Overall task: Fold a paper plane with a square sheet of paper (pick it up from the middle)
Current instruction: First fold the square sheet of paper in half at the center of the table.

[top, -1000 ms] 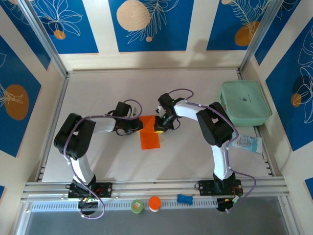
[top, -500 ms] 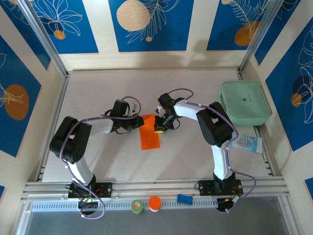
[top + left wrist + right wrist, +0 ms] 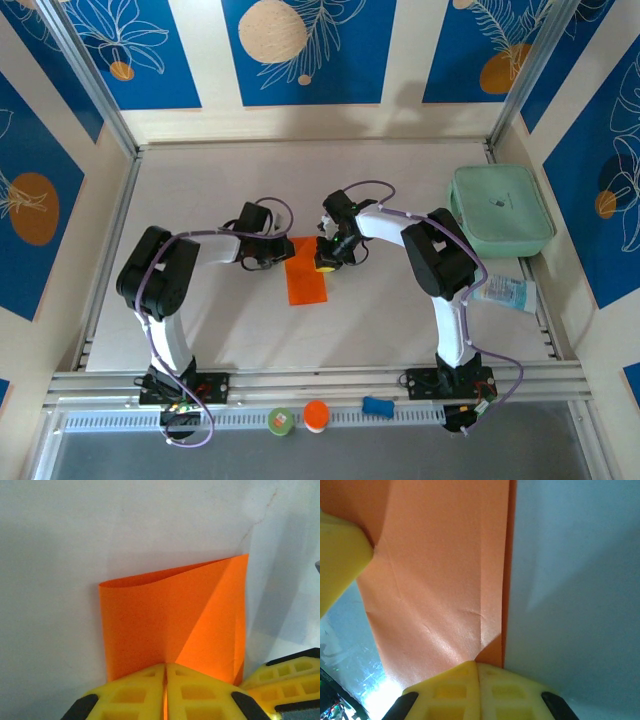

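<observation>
A pale table (image 3: 200,200) sits inside walls hung with blue panels of orange circles and white leaves. Near its middle lies the orange paper sheet (image 3: 307,275), folded over into an upright rectangle, with both arms reaching in at its far end. The left end effector (image 3: 277,255) is at the sheet's left edge; in the left wrist view its yellow fingers (image 3: 135,690) are pressed together, pinching the paper's edge. The right end effector (image 3: 322,258) is at the sheet's right edge, its fingers (image 3: 445,690) likewise closed tight on the paper. A mint-green case (image 3: 500,210) rests well apart at the table's right side.
</observation>
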Motion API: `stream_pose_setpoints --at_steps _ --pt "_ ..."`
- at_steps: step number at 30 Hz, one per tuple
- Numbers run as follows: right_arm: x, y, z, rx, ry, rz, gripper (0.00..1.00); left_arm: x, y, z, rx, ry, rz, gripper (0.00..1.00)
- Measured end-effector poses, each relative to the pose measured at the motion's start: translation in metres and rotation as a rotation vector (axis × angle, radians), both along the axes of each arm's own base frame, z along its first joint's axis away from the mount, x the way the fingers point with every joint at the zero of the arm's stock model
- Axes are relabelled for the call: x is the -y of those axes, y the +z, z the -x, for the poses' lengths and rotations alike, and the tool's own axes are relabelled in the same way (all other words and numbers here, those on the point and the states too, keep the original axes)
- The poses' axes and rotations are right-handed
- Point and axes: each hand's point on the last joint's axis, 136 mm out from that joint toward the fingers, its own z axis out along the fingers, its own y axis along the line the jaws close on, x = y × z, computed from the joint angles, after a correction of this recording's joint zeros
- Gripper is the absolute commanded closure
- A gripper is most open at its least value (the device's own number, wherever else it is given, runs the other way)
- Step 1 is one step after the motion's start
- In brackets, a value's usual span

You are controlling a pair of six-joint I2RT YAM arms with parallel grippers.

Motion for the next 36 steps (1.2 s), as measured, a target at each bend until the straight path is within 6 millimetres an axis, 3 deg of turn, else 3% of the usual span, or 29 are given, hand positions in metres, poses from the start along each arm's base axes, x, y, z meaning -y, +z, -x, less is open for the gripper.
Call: stream_pose_setpoints --at_steps 13,18,23,30,33,36 --pt "0.001 0.000 -0.001 0.011 0.008 -0.005 0.94 -0.043 0.002 -0.024 0.001 0.057 -0.017 0.87" --pt "0.000 0.000 -0.001 0.012 0.008 -0.006 0.94 -0.043 0.023 -0.022 0.052 0.065 0.010 0.87" --pt "0.000 0.000 -0.001 0.012 0.008 -0.005 0.94 -0.022 0.049 -0.017 0.119 0.038 0.071 0.86" --pt "0.000 0.000 -0.001 0.011 0.008 -0.005 0.94 0.010 0.019 -0.013 0.035 -0.020 0.074 0.87" --pt "0.000 0.000 -0.001 0.011 0.008 -0.005 0.94 0.011 0.003 -0.016 -0.018 -0.010 0.064 0.88" --pt "0.001 0.000 -0.001 0.011 0.008 -0.004 0.94 0.005 0.002 -0.025 -0.028 0.018 0.071 0.88"
